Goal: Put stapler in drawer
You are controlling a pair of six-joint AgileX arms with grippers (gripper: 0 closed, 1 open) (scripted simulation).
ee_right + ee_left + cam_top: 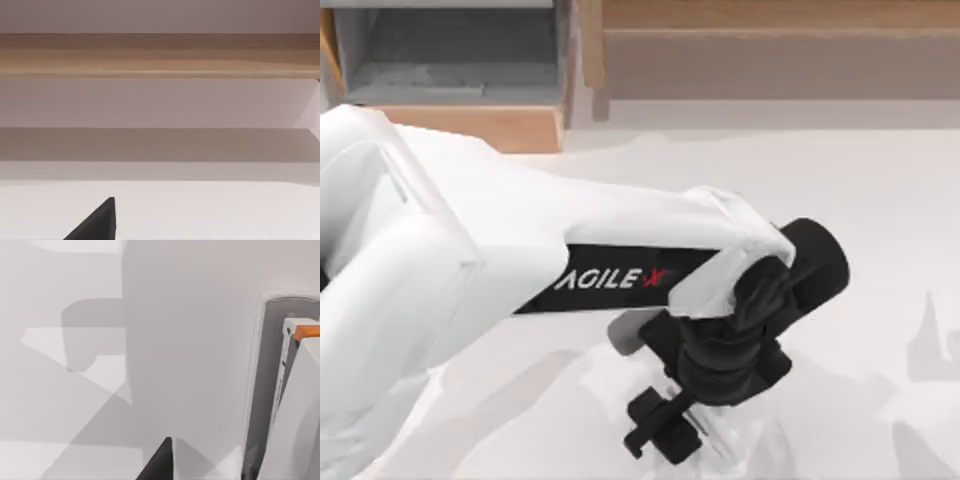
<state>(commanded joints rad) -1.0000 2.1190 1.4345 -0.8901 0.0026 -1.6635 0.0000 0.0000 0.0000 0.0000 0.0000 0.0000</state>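
My left arm reaches across the table, and my left gripper [663, 430] hangs low over the front middle. In the left wrist view the stapler [295, 410] lies close beside that gripper. It is a pale glossy bar with a thin dark strip and an orange tip. I cannot tell whether the gripper touches it. The drawer [470, 125] stands open at the back left, with a wooden front panel and a grey inside. A dark part of my right gripper [97, 225] faces a wooden ledge [160, 55].
A long wooden ledge [770, 50] with a grey-brown face runs along the back right of the table. Bare white tabletop [880, 200] lies between the gripper and the ledge. The left arm's white links cover much of the table's left half.
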